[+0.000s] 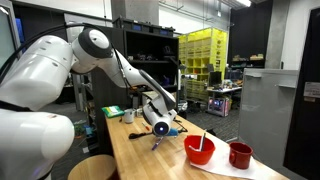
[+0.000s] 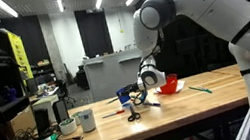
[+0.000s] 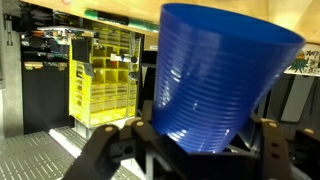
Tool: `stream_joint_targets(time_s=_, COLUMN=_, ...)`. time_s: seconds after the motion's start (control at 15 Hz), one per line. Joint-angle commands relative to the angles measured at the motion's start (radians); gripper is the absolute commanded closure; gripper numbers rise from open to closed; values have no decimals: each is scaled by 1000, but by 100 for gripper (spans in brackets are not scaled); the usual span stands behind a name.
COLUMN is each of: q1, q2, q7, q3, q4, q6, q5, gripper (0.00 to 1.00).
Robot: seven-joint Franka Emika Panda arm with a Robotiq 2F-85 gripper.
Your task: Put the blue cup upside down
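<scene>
1. Gripper (image 3: 190,152): jaws clamped on the narrow base end of the blue cup (image 3: 215,75), probably so the mouth stays free to meet the surface.
2. Blue cup: held off the table (image 1: 135,160), wide rim pointing away from the wrist; the turn looks under way.
3. Red bowl (image 1: 199,150), dark red cup (image 1: 240,155): near, to one side, clear of the gripper.

blue cup (image 3: 215,80): ribbed solid-blue plastic, held by narrow base, mouth pointing away
</scene>
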State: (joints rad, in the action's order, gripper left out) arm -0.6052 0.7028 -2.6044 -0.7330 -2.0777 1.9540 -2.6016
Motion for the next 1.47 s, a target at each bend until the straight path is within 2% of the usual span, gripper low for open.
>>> stream_joint_targets(time_s=0.0, q1=23, q2=31, q7=0, q3=29, q4=45, q6=15, q5=0, gripper=1)
stream_joint_targets(time_s=0.4, q1=22, q2=34, q7=0, q3=30, q4=56, q6=18, q5=0, gripper=0)
stream_joint_targets(time_s=0.67, q1=-27, q2=16, q7=0, q3=-30, q4=32, q6=13, q5=0, gripper=0)
stream_joint_targets(time_s=1.0, q1=-134, q2=-6, q7=2, q3=-155, q4=-6, q6=16, q5=0, gripper=0)
stream_joint_targets(time_s=1.4, q1=-325, q2=-29, q7=4, q3=-324, q4=-94, q6=19, q5=0, gripper=0)
